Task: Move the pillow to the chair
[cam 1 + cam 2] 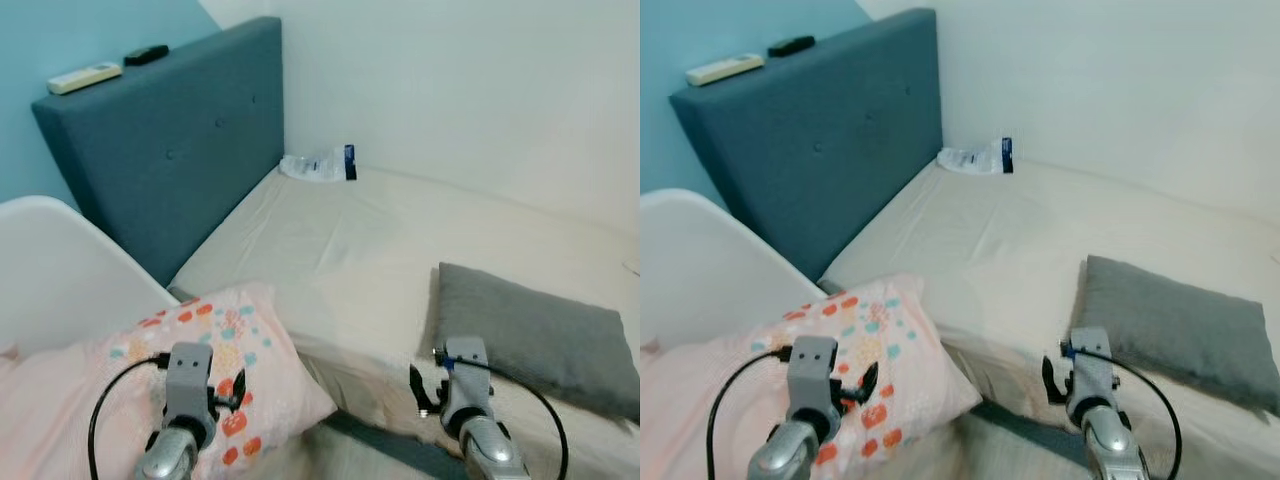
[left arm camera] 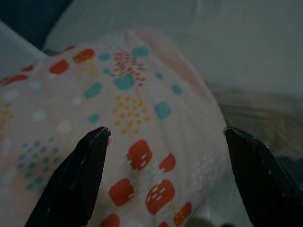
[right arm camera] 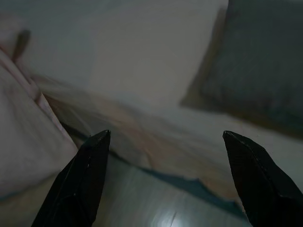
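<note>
A pink pillow (image 1: 235, 345) with red, teal and yellow spots lies on the white chair (image 1: 70, 270) at the lower left, its corner hanging past the seat toward the bed. My left gripper (image 2: 165, 142) hovers just above the pillow (image 2: 128, 123), open, with nothing between its fingers. My right gripper (image 3: 165, 142) is open over the gap between chair and bed, near the mattress edge. A grey pillow (image 1: 535, 335) lies on the bed to the right.
The bed (image 1: 340, 250) with a beige sheet fills the middle, with a blue padded headboard (image 1: 170, 140) behind. Two remotes (image 1: 85, 77) rest on top of the headboard. A plastic packet (image 1: 320, 165) lies at the bed's far corner by the white wall.
</note>
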Tool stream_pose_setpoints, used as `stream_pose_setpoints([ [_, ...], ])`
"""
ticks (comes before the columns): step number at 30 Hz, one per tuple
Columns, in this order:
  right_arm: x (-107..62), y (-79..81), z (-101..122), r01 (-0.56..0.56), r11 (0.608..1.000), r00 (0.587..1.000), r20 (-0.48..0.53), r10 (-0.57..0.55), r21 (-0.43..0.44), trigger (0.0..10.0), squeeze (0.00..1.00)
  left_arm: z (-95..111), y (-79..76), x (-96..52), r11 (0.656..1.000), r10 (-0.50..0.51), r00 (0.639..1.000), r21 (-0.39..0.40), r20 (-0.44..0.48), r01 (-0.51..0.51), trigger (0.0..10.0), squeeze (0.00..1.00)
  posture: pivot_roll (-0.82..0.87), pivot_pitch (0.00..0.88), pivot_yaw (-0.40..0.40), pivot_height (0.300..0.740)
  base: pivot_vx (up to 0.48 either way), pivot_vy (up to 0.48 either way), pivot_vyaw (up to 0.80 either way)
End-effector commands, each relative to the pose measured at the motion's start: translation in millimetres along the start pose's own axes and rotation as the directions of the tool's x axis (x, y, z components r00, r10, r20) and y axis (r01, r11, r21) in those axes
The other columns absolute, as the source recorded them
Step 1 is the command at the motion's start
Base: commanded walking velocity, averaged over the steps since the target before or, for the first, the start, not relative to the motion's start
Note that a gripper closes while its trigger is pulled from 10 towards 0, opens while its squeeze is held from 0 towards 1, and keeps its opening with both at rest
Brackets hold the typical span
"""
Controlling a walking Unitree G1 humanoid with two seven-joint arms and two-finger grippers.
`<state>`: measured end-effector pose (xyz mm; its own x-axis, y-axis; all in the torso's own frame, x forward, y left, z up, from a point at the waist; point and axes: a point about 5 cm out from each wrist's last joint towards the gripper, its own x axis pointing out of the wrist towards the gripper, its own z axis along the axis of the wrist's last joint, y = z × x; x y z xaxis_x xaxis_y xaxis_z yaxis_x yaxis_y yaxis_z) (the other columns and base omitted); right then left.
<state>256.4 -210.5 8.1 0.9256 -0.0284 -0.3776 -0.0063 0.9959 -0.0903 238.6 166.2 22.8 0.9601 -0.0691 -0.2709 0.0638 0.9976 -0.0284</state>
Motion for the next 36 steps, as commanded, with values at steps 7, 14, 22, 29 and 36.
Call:
stream_pose_setpoints([
  [7,-2.6,-5.4,-7,0.008,1.0,1.0,-0.024,-0.008,0.004,10.0,0.0,-4,-5.0,-0.5,1.0,-0.019,1.0,-0.014,-0.01,0.019,10.0,0.0,-0.07,0.076,0.014,0.74,0.0,0.0,-0.77],
  [14,-3.7,-5.2,-8,0.011,1.0,1.0,-0.026,-0.01,0.012,10.0,0.0,-4,-5.2,-1.3,1.0,-0.026,1.0,-0.012,-0.01,0.026,10.0,0.0,-0.07,0.088,0.019,0.74,0.0,0.0,-0.77],
  [22,-5.6,-7.8,-12,0.027,0.999,0.999,-0.041,-0.025,0.028,10.0,0.0,-11,-1.1,-3.1,1.0,0.011,0.999,0.021,-0.037,-0.01,10.0,0.0,-0.07,0.088,0.017,0.74,0.0,0.0,-0.77],
  [29,-15.2,-11.6,-24,0.03,0.999,0.997,-0.071,-0.029,0.011,10.0,0.0,-25,6.2,-13.5,0.997,0.044,0.994,0.07,-0.104,-0.036,10.0,0.0,-0.06,0.093,0.017,0.74,0.0,0.0,-0.68],
  [36,-25.4,-9.2,-26,0.013,1.0,0.999,-0.047,-0.012,0.023,10.0,0.0,-29,8.9,-21.5,0.995,0.06,0.99,0.084,-0.126,-0.05,10.0,0.0,-0.06,0.097,0.021,0.74,0.0,0.0,0.0],
])
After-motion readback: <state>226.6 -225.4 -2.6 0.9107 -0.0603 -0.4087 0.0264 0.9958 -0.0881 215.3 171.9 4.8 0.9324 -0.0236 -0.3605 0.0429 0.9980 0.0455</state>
